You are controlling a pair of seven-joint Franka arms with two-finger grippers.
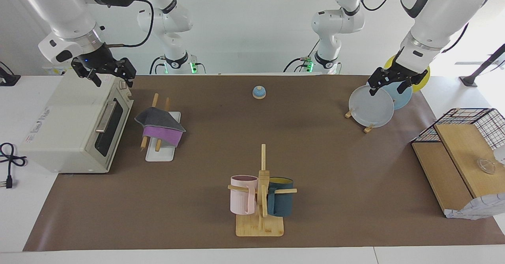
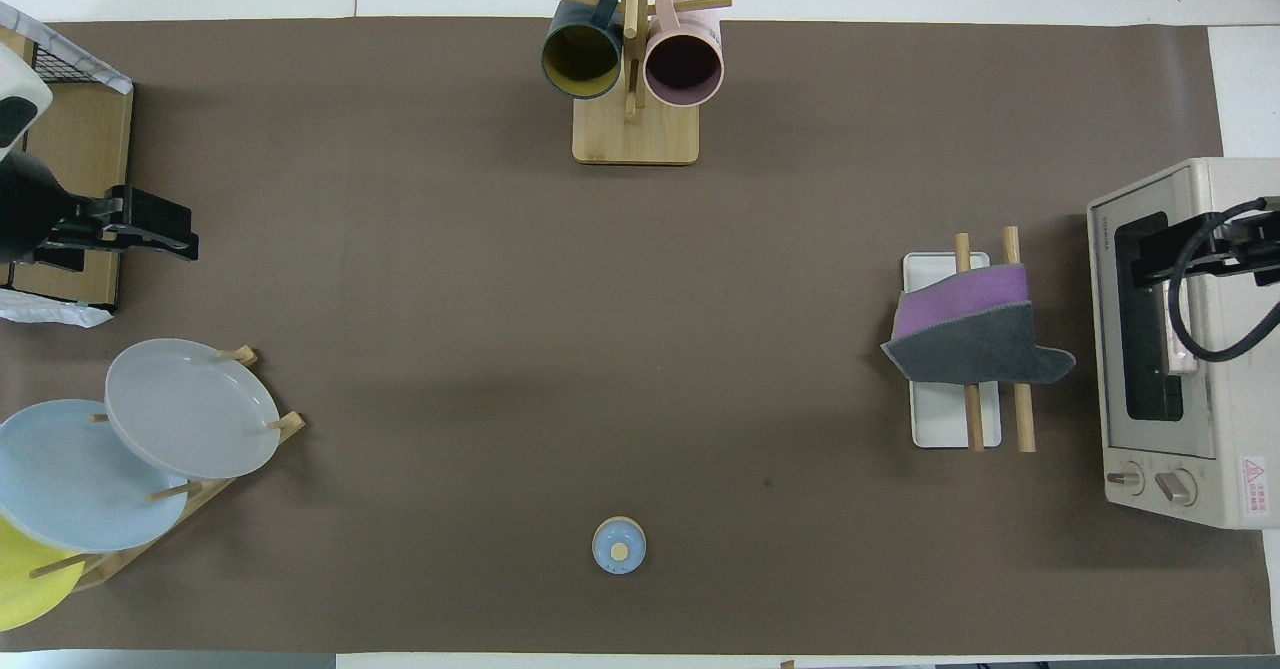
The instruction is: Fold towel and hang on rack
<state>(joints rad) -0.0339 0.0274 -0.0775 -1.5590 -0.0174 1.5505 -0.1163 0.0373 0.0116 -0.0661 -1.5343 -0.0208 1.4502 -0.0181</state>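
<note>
- The right gripper [image 1: 109, 75] hangs over the toaster oven [image 1: 75, 126], fingers spread and holding nothing.
- The left gripper [image 1: 392, 85] hangs near the plate stand [image 1: 369, 129] with its grey plate [image 1: 371, 107], fingers likewise apart and holding nothing.
- A small blue bell [image 1: 259, 92] sits nearest the robots, mid-table.
- The towel [image 1: 161, 126] is folded and draped across both rods of the rack [image 1: 158, 152], dark grey face on top with a purple band showing, just in front of the oven door.
- The mug stand [image 1: 260, 224], carrying a pink mug [image 1: 241, 200] and a teal mug [image 1: 281, 203], stands farthest from the robots.
</note>
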